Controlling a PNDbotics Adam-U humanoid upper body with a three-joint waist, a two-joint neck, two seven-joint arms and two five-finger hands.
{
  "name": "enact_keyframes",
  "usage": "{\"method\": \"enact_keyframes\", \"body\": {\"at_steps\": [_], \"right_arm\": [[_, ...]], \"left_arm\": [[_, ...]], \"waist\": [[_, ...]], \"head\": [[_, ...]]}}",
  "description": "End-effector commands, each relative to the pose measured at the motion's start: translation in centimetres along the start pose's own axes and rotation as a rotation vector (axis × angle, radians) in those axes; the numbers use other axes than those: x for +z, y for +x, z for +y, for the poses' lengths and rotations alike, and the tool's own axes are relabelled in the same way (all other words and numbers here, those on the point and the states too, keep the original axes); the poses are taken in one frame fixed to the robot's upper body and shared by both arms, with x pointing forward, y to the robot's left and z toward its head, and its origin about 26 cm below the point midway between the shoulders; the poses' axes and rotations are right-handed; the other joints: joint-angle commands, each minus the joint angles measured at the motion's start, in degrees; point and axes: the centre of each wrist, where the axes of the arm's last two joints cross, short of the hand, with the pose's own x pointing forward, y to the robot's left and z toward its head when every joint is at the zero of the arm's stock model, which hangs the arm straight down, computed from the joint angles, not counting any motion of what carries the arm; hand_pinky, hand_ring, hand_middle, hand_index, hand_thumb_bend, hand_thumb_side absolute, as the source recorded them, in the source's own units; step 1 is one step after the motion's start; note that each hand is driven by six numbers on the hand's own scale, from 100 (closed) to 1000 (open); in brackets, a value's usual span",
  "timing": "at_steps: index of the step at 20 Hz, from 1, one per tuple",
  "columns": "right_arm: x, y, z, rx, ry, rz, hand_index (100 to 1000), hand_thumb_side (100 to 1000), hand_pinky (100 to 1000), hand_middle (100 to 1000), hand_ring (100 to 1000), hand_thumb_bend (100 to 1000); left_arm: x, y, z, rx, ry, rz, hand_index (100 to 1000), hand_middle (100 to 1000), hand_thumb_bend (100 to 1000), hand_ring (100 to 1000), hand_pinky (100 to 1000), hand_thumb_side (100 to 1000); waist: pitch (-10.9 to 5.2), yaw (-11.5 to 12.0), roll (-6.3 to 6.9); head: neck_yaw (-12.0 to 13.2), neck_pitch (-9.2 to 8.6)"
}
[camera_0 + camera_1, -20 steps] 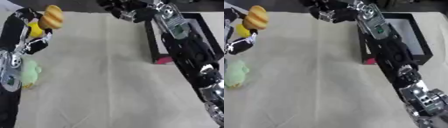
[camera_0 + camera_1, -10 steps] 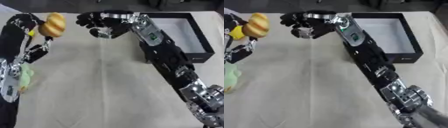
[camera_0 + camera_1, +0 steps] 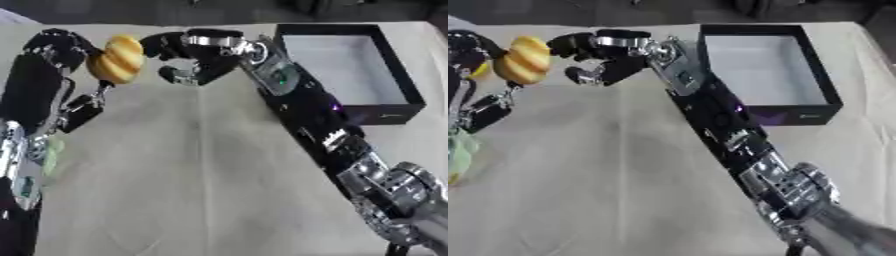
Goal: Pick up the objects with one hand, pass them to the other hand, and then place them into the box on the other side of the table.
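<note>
A yellow-orange ribbed object (image 3: 117, 59) is held up at the upper left by my left hand (image 3: 54, 51), whose fingers curl round its left side. My right hand (image 3: 188, 52) reaches across from the right and hovers just right of the object, fingers spread and curved, a small gap between them and the object. The black box (image 3: 398, 87) with a pale inside stands at the upper right. A light green object (image 3: 460, 150) lies on the cloth at the left edge, partly hidden by my left arm. Something yellow (image 3: 481, 70) shows behind my left hand.
A beige cloth (image 3: 192, 185) covers the table. My right arm (image 3: 324, 130) runs diagonally from the lower right across the cloth beside the box's left wall. My left arm (image 3: 26, 145) fills the left edge.
My right hand has swung left from near the box toward the yellow-orange object. The camera has shifted, so the box now shows farther in.
</note>
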Motion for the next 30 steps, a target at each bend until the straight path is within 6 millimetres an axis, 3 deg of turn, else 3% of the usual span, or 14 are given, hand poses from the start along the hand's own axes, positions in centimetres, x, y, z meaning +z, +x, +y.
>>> {"method": "enact_keyframes", "body": {"at_steps": [1, 8, 13, 17, 21, 22, 25, 30], "right_arm": [[-0.9, 0.8, -0.7, 0.034, -0.01, -0.008, 1000, 523, 995, 957, 1000, 100], [-2.1, 0.6, 0.2, 0.026, 0.04, -0.013, 1000, 513, 993, 946, 1000, 100], [-2.4, 0.6, 0.5, -0.012, 0.055, -0.014, 1000, 464, 987, 886, 1000, 100], [-2.5, 0.6, 0.6, -0.079, 0.051, -0.01, 1000, 289, 985, 771, 1000, 100], [-2.6, 0.8, 0.6, -0.173, 0.016, -0.019, 1000, 250, 958, 564, 1000, 100], [-2.6, 0.9, 0.5, -0.196, 0.003, -0.014, 965, 236, 948, 508, 1000, 100], [-2.5, 0.9, 0.5, -0.264, -0.028, 0.023, 853, 211, 932, 409, 1000, 100], [-2.3, 1.1, 0.4, -0.337, -0.064, 0.062, 763, 202, 917, 317, 1000, 100]], "left_arm": [[-1.2, 0.5, 0.4, -0.007, 0.04, -0.04, 507, 529, 148, 644, 757, 100], [-2.2, 1.7, 0.0, 0.001, 0.062, -0.072, 507, 528, 151, 646, 757, 100], [-2.4, 2.0, -0.2, -0.004, 0.052, -0.058, 508, 527, 151, 647, 758, 100], [-2.4, 2.0, -0.3, -0.012, 0.029, -0.044, 508, 527, 162, 649, 760, 100], [-2.2, 1.9, -0.5, -0.031, -0.009, -0.026, 518, 529, 195, 651, 758, 100], [-2.2, 1.9, -0.5, -0.034, -0.016, -0.023, 532, 532, 217, 651, 757, 100], [-2.2, 1.9, -0.5, -0.041, -0.02, -0.015, 569, 548, 315, 654, 756, 100], [-2.1, 1.7, -0.5, -0.059, -0.021, -0.015, 654, 585, 483, 683, 772, 100]], "waist": [[-0.93, 0.22, 0.03], [-0.76, 0.9, -0.28], [-0.77, 0.96, -0.43], [-0.74, 0.9, -0.43], [-0.74, 0.86, -0.37], [-0.75, 0.86, -0.36], [-0.8, 0.85, -0.33], [-0.85, 0.75, -0.29]], "head": [[-0.6, -0.06], [-1.35, 0.17], [-1.24, 0.4], [-1.21, 0.55], [-1.32, 0.71], [-1.38, 0.75], [-1.53, 0.84], [-1.61, 0.89]]}}
